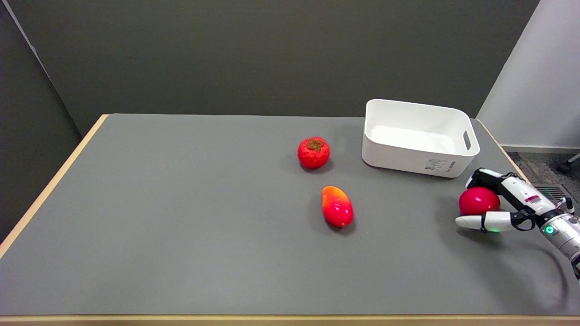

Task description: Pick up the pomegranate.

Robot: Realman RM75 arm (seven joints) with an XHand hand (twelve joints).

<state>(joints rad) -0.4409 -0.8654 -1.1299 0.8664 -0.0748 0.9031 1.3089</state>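
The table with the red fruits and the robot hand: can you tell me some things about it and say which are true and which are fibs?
1. The white plastic bin has fruit inside. False: it holds no fruit.
2. The right hand has its fingers around the smooth round red pomegranate. True.
3. The wrinkled red persimmon with a brown leafy cap lies farther from the camera than the red-orange oval mango. True.
4. The mango touches the bin. False: grey table shows between them.
5. The pomegranate is at the table's left edge. False: it is near the right edge.
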